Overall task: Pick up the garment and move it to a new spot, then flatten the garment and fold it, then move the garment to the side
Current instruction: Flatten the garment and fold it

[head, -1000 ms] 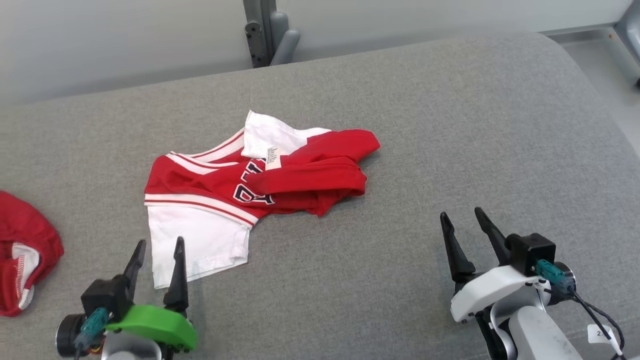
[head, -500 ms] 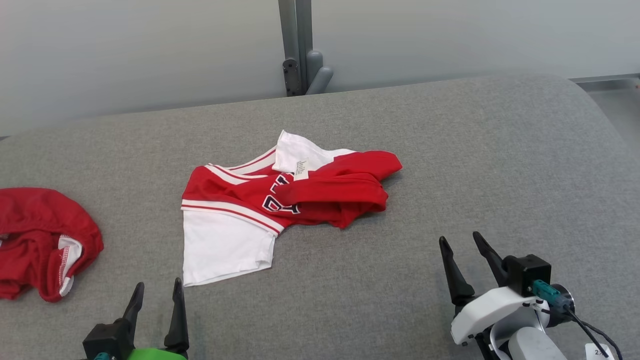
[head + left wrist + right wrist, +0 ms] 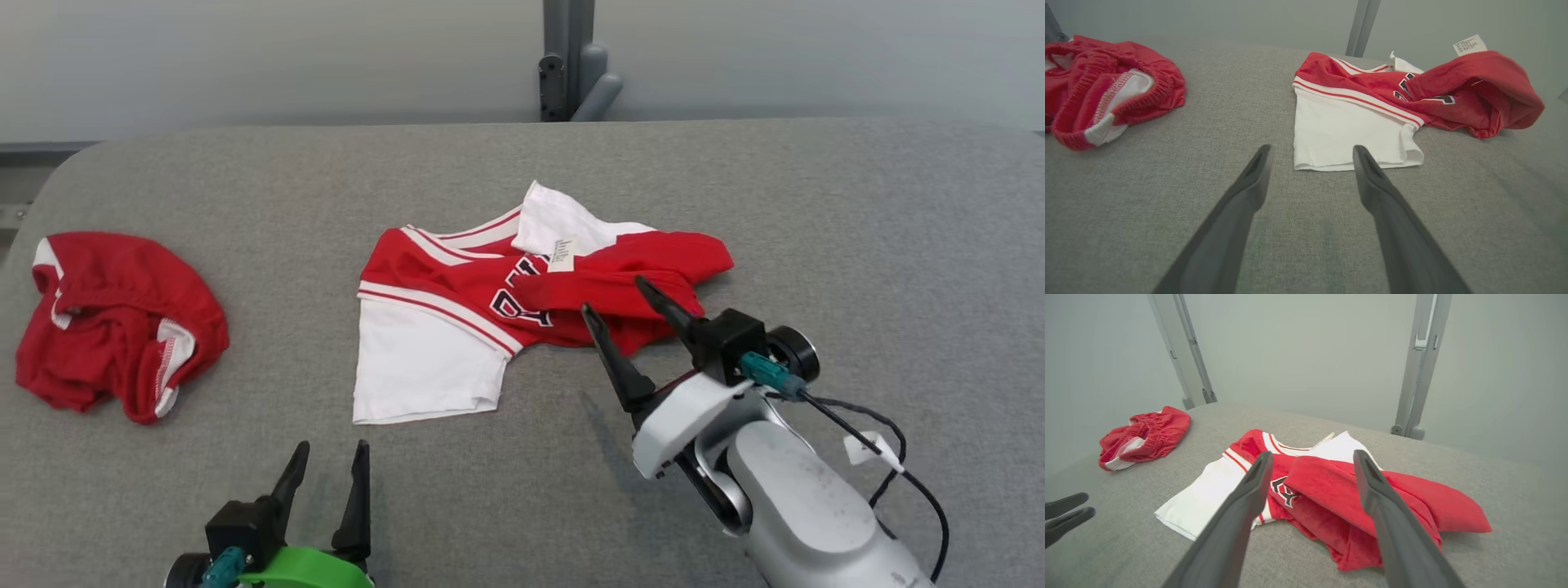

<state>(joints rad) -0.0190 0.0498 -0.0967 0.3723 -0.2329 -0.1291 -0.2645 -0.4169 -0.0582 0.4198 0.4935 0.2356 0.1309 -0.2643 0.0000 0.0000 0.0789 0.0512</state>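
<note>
Right now we see the garment point(image 3: 490, 298), a red and white jersey, lying crumpled at the middle of the grey padded surface point(image 3: 816, 204). Its white panel lies flat toward seven o'clock and its red part is bunched toward three o'clock. Our right gripper point(image 3: 611, 294) reaches in from five o'clock, fingers spread wide over that red bunch and holding nothing; whether it touches the cloth we cannot tell. Our left gripper point(image 3: 332, 445) sits at seven o'clock of the jersey, apart from it, fingers wide and empty. At nine o'clock, well apart, lie crumpled red shorts point(image 3: 114, 327).
</note>
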